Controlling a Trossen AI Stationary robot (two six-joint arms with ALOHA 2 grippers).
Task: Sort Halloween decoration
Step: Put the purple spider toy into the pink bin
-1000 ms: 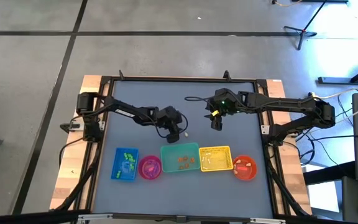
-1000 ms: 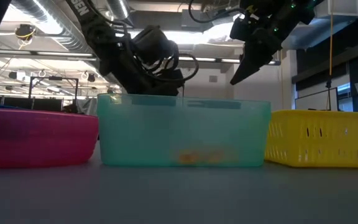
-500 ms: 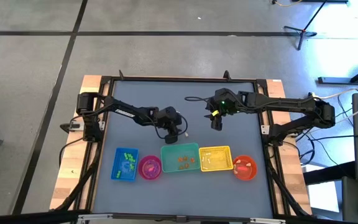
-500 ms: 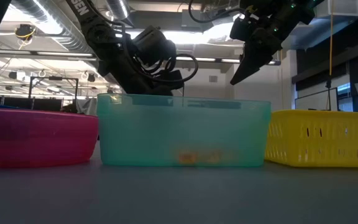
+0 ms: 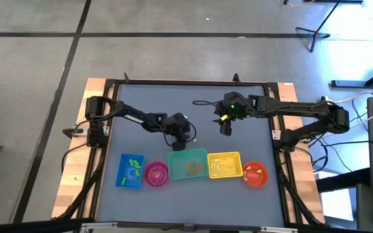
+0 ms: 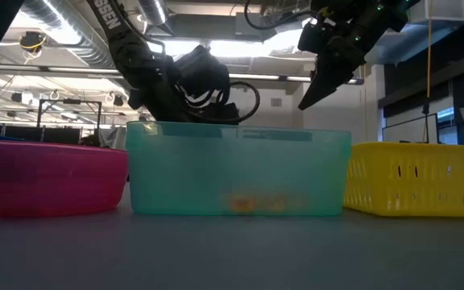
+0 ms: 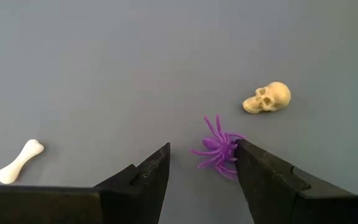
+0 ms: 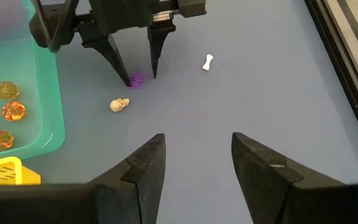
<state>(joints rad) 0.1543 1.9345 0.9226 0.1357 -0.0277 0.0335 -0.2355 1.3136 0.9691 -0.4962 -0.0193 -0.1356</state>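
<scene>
**Left gripper over the purple spider**

Your left gripper (image 7: 201, 165) stands open, holding nothing; the purple spider (image 7: 218, 149) lies between its fingers, touching one perhaps. Skull (image 7: 267, 98) near, bone (image 7: 20, 160) well apart (both on the table (image 7: 135, 56)). Right gripper (image 8: 193, 165) waits open farther off.

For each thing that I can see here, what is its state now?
left gripper: open, fingers down around the purple spider
right gripper: open, empty, raised above the table
purple spider: lying on the table, against one finger
skull: lying loose on the table
bone: lying loose on the table
teal container: holds orange trinkets
</scene>
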